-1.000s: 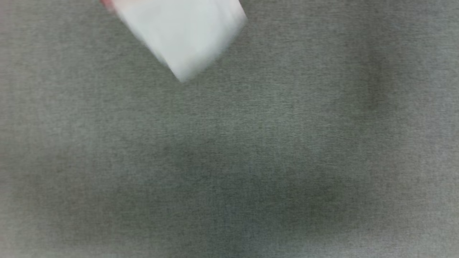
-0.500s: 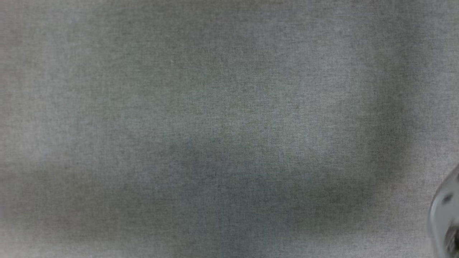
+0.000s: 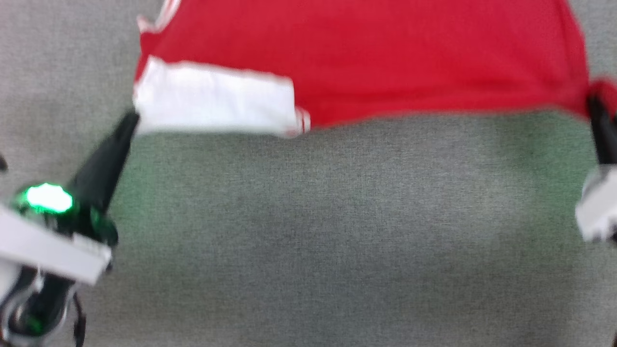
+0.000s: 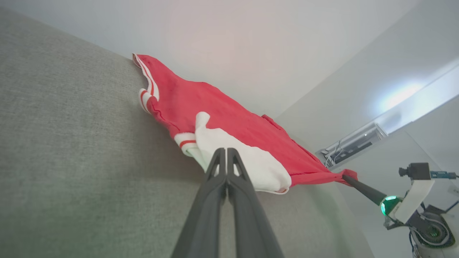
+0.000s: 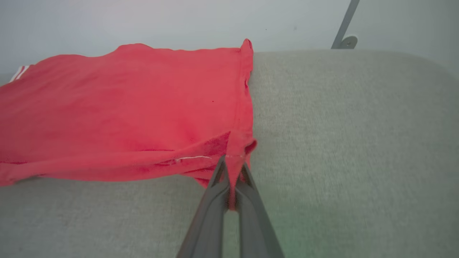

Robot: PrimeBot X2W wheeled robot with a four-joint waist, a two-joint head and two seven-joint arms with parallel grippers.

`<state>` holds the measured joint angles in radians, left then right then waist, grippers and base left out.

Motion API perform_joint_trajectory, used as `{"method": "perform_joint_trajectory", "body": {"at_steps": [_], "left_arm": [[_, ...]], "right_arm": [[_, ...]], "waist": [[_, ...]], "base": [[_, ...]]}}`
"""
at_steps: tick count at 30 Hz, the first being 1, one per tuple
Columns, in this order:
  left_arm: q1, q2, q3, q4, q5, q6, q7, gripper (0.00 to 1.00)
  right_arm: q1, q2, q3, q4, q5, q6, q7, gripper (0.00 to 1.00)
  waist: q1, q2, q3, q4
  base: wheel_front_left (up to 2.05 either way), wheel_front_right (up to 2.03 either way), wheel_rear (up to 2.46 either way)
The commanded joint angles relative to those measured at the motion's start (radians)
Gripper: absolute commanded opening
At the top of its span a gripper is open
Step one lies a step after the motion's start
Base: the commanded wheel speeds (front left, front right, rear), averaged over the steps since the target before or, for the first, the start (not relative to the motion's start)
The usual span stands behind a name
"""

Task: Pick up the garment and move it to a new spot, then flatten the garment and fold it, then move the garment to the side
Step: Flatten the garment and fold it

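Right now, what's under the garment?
The grey fabric surface shows beneath the near edge of the garment, pinched by the left gripper and right gripper. Whatever lies under the rest is covered.

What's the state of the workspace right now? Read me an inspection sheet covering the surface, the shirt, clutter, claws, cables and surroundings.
surface: grey woven fabric, flat.
job's things: red shirt, white sleeve folded onto it; far part lies on the surface, near edge held between the claws.
clutter: nothing seen.
grippers: left claw shut on the sleeve end; right claw shut on a red corner.
cables: thin dark cable at the left wrist, apart from the shirt.
surroundings: pale wall; metal post behind the surface.
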<state>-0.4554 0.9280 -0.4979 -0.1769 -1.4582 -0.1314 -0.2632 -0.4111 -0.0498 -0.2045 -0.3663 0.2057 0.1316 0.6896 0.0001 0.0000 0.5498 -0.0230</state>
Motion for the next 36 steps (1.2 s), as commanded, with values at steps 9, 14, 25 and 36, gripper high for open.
{"method": "perform_joint_trajectory", "body": {"at_steps": [9, 14, 25, 36], "left_arm": [[0.41, -0.015, 0.179, -0.158, 0.123, 0.002, 0.0, 0.0], [0.586, -0.046, 0.275, -0.235, 0.145, 0.002, 0.0, 0.0], [0.442, 0.07, 0.246, -0.292, 0.159, 0.002, 0.0, 0.0], [-0.014, 0.177, 0.07, -0.121, 0.093, 0.002, 0.035, 0.0]], "right_arm": [[0.354, -0.001, -0.039, -0.241, 0.141, -0.002, 0.063, 0.0], [0.479, -0.001, -0.06, -0.3, 0.194, -0.002, 0.06, 0.0], [0.376, -0.001, -0.05, -0.277, 0.166, -0.002, 0.055, 0.0], [0.035, -0.001, -0.011, -0.074, 0.101, -0.002, 0.06, 0.0]], "waist": [[-0.0001, 0.0, -0.054, -0.015], [-0.0001, 0.0, -0.065, -0.022], [-0.0001, 0.0, -0.046, -0.031], [-0.0001, 0.0, 0.026, -0.08]], "base": [[0.0, 0.0, 0.0], [0.0, 0.0, 0.0], [0.0, 0.0, 0.0], [0.0, 0.0, 0.0]]}}
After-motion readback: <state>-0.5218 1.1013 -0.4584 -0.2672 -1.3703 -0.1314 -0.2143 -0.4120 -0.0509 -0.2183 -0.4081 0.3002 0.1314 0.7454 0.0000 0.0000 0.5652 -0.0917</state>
